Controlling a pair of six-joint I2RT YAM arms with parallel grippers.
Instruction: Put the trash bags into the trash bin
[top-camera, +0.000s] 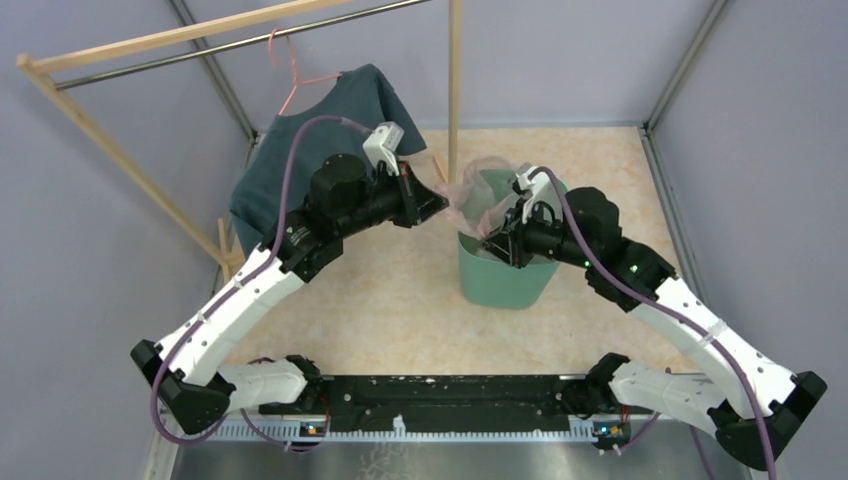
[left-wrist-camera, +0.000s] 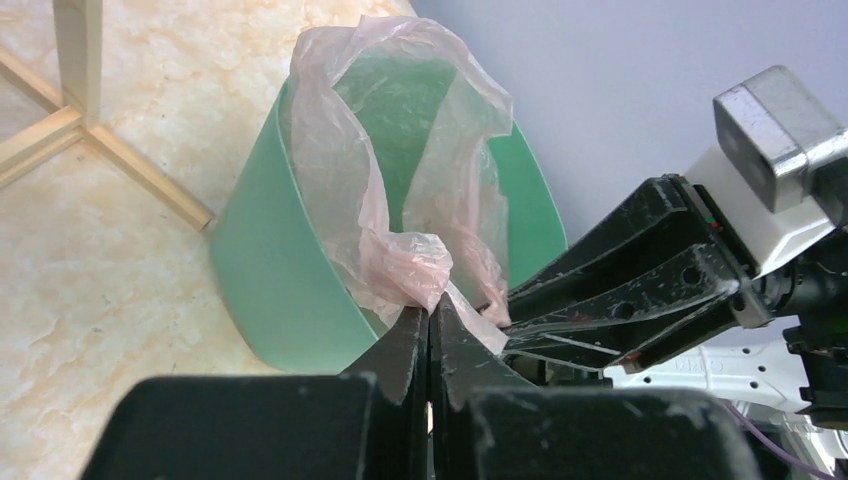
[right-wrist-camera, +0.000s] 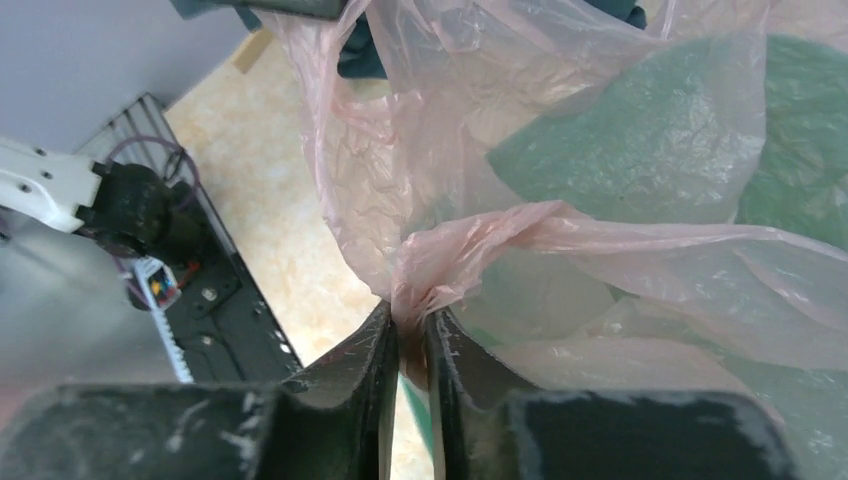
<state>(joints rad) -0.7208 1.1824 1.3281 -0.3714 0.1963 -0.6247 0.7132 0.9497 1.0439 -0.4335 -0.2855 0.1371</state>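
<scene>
The mint-green trash bin (top-camera: 505, 275) stands on the floor at centre right. The pale-pink trash bag (top-camera: 478, 195) hangs into its mouth and billows above the rim. My left gripper (top-camera: 437, 203) is at the bin's left rim, shut on a bunch of the bag film (left-wrist-camera: 410, 265). My right gripper (top-camera: 497, 237) is over the bin's near side, shut on another bunch of the film (right-wrist-camera: 440, 270). The bin's wall shows in the left wrist view (left-wrist-camera: 270, 280), and its inside shows through the film in the right wrist view (right-wrist-camera: 640, 160).
A dark teal shirt (top-camera: 320, 140) hangs on a pink hanger (top-camera: 290, 75) from a wooden rack (top-camera: 120, 150) at the back left. A rack post (top-camera: 455, 80) stands just behind the bin. Grey walls enclose the floor.
</scene>
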